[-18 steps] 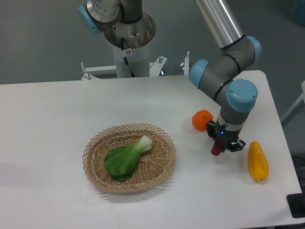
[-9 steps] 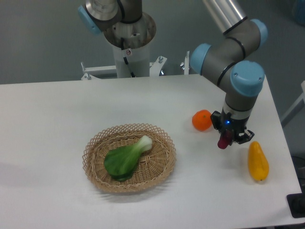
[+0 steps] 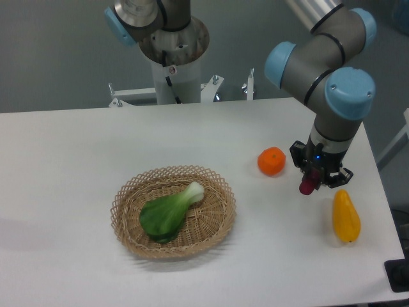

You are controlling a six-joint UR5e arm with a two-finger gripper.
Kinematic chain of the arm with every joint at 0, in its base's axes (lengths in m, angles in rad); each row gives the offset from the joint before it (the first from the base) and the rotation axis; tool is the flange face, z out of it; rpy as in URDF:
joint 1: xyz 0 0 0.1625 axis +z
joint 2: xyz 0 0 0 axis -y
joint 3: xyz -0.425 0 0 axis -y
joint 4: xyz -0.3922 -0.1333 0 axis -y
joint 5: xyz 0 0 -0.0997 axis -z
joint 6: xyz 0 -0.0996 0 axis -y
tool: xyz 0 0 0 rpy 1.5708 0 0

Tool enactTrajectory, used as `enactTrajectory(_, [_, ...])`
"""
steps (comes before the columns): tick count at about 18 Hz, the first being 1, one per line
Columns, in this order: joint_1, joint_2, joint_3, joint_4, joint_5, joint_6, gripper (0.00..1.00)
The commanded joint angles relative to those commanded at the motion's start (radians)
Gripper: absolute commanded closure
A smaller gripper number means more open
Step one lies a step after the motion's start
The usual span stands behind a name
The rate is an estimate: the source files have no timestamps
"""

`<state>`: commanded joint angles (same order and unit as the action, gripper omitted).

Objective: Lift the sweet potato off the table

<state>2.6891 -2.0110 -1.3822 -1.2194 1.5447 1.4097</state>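
My gripper [image 3: 314, 181] is shut on the sweet potato [image 3: 307, 187], a small dark maroon tuber whose lower end sticks out below the fingers. It hangs clear above the white table [image 3: 70, 160], at the right side between the orange fruit and the yellow vegetable. Most of the tuber is hidden by the gripper.
A round orange fruit [image 3: 271, 161] lies just left of the gripper. A yellow pear-shaped vegetable [image 3: 346, 216] lies below and right of it. A wicker basket [image 3: 131, 192] holding a green leafy vegetable [image 3: 167, 213] sits mid-table. The robot base [image 3: 172, 57] stands at the back.
The gripper has risen and moved to the right with the sweet potato in it, lifting it off the table. The other things have not moved.
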Motion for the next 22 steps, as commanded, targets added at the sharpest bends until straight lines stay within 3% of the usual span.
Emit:
enactTrajectory(6, [0.0, -0.015, 0.069, -0.038, -0.002, 0.0, 0.9])
enactTrajectory(22, [0.0, -0.018, 0.081, -0.061, 0.009, 0.012, 0.9])
